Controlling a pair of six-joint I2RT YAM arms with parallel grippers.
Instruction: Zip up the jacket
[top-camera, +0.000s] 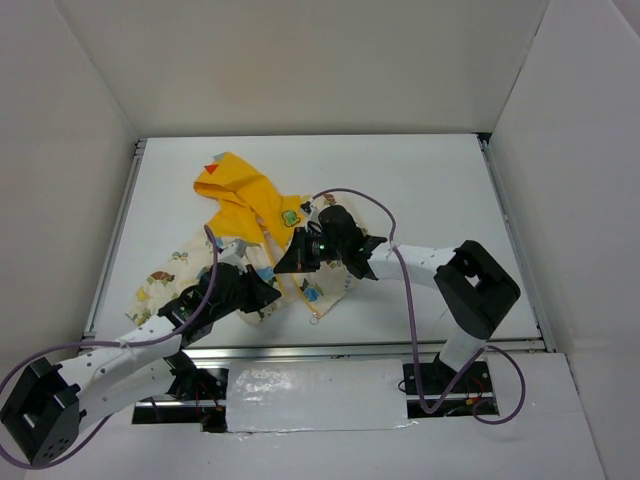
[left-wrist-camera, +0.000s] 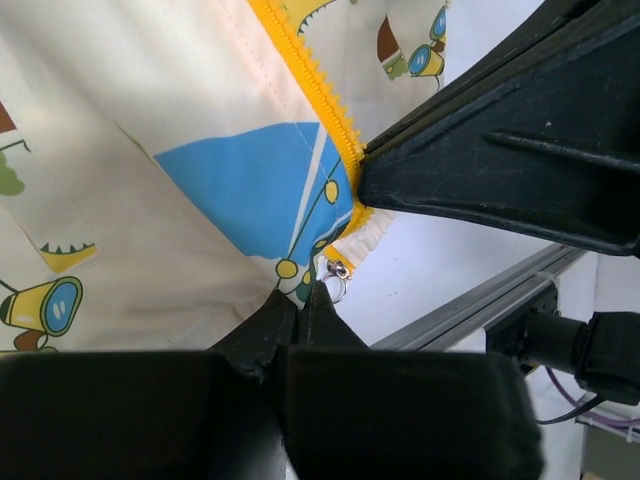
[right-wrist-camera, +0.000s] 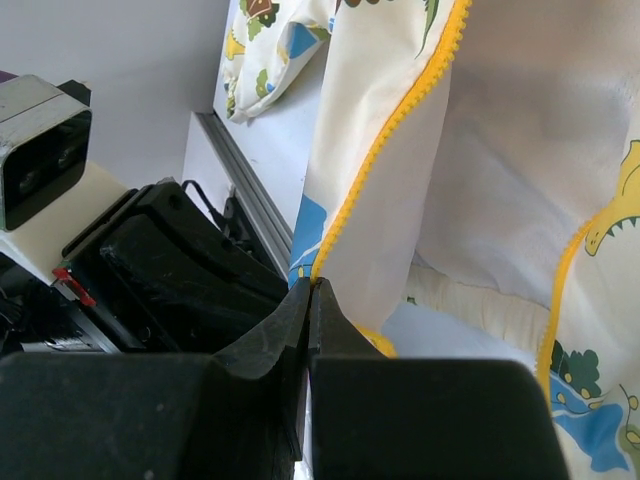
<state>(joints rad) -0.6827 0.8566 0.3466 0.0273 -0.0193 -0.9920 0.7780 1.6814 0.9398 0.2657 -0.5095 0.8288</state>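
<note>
Top external view puts the jacket (top-camera: 246, 205) on the left half of the bench (top-camera: 430, 190), with its yellow hood (top-camera: 232, 185) toward the far edge and its hem close to the near edge. Our left gripper (top-camera: 262, 292) sits at that hem. In its wrist view the fingers are pressed together on the cloth, right beside the small metal pull ring (left-wrist-camera: 339, 277) at the foot of the yellow zipper teeth (left-wrist-camera: 305, 80). Our right gripper (top-camera: 288, 262) is just farther in from the near edge, pinched closed on the yellow-toothed edge of a front panel.

We judge the step in hand to be passing one front panel's edge from our right gripper to our left. To zip up well afterwards, we should anchor the hem taut, line both yellow edges up straight, and pull along the teeth, not across them.

No container shows in any view.
</note>
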